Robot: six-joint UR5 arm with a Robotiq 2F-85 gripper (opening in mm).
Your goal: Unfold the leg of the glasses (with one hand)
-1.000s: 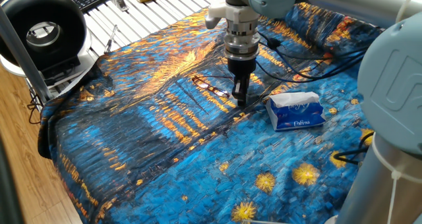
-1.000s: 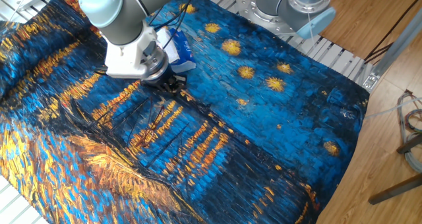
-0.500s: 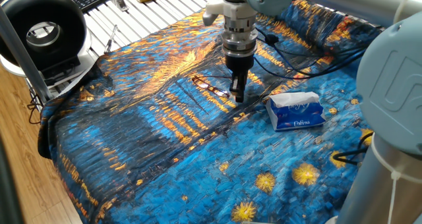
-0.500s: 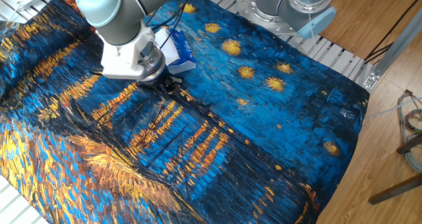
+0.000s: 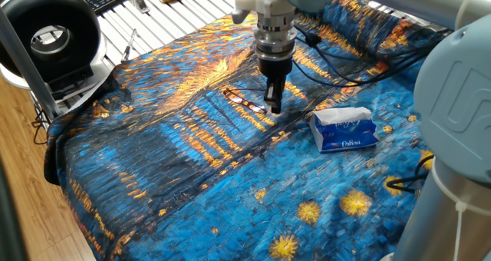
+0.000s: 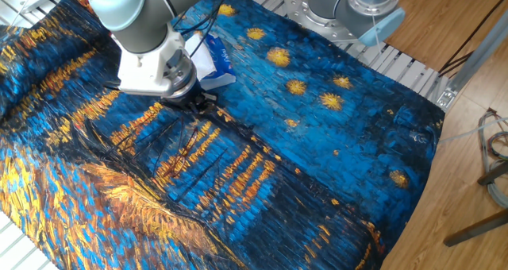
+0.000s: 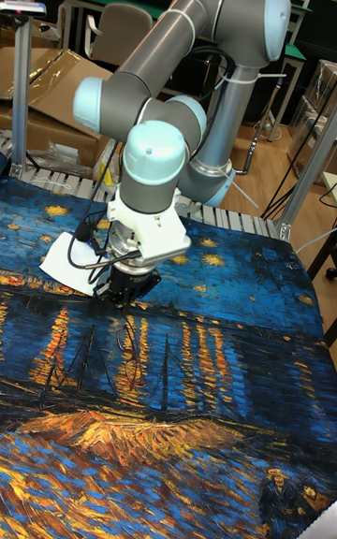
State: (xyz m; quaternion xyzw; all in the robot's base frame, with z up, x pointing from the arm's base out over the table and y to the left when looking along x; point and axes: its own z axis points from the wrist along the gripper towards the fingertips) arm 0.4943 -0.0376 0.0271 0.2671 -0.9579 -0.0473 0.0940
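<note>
The glasses lie on the painted blue-and-orange cloth, thin dark frame, lenses toward the left. My gripper points straight down with its tips at the right end of the glasses, just above the cloth. Its black fingers stand close together, shut. Whether the thin leg is pinched between them is too small to make out. In the other fixed view the gripper is low over the cloth and the glasses are lost in the pattern. The tall fixed view shows the gripper from behind, tips showing.
A blue-white tissue pack lies right of the gripper, also seen as the tissue pack and as a white sheet. Black cables run across the cloth behind. A black fan stands at the left table edge.
The gripper has shifted slightly left and up along the right end of the glasses. Its fingers stay together. The glasses' front has not visibly moved.
</note>
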